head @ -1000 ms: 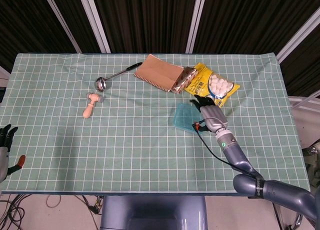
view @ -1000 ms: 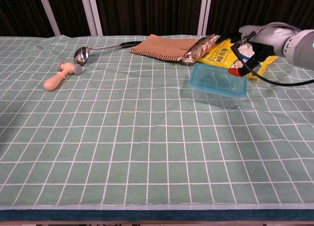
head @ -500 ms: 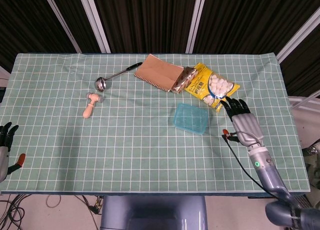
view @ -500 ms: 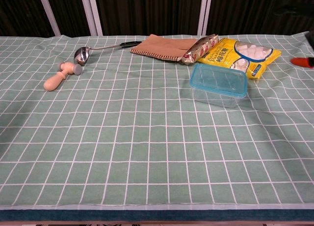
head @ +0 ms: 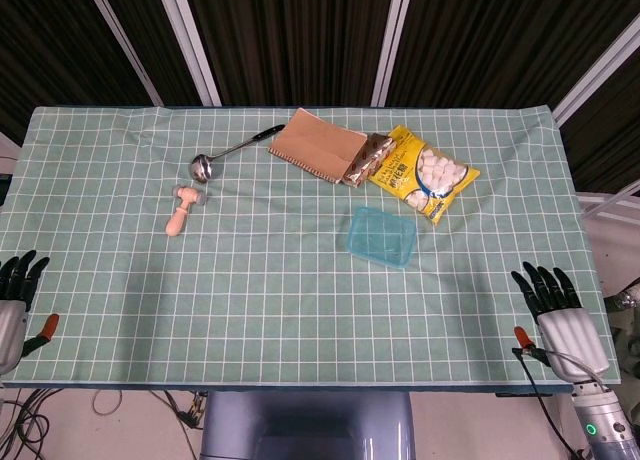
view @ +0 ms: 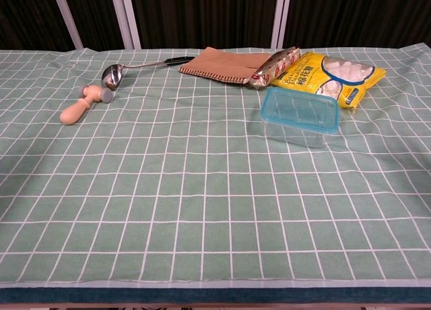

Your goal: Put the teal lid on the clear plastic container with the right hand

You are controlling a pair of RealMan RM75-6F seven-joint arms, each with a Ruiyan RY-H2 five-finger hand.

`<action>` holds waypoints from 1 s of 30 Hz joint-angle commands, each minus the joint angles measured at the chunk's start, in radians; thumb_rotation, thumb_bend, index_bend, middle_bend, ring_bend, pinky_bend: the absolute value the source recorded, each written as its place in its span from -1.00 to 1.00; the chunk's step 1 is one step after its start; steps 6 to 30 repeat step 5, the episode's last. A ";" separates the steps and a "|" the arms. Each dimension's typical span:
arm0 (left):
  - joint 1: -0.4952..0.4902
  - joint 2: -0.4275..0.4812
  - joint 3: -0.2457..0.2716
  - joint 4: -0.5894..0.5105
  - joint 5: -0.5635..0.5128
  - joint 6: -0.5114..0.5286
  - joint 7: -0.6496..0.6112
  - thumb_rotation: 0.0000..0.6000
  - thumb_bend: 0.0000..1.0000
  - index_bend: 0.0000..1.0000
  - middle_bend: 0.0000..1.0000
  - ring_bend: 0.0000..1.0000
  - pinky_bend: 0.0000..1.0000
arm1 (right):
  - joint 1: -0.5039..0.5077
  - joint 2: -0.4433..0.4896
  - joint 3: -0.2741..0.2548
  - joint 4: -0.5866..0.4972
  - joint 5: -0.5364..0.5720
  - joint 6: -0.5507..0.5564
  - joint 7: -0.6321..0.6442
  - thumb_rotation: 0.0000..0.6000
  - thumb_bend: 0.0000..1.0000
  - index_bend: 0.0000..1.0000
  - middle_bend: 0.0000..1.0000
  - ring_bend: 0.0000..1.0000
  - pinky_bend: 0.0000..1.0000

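The teal lid (head: 382,235) (view: 300,110) lies flat on top of the clear plastic container (view: 296,131), right of the table's middle. My right hand (head: 560,318) hovers at the table's near right corner, well away from the container, fingers spread and holding nothing. At the near left edge my left hand (head: 12,305) is partly in the head view, fingers apart and empty. Neither hand shows in the chest view.
Behind the container lie a yellow snack bag (head: 422,174), a small wrapped packet (head: 364,159) and a brown notebook (head: 317,144). A metal ladle (head: 225,152) and a wooden pestle-like tool (head: 181,211) sit at the back left on the green checked cloth (head: 250,290).
My right hand has let go of the lid, now seated on the container, and drawn back toward the near right corner, leaving the chest view. The left hand has barely shifted.
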 commanded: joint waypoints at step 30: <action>0.010 0.009 0.009 -0.004 0.039 0.028 -0.017 1.00 -0.34 -0.83 -1.00 -1.00 -1.00 | -0.032 -0.037 0.026 0.016 -0.027 0.034 -0.058 1.00 -0.27 -1.00 -1.00 -1.00 -1.00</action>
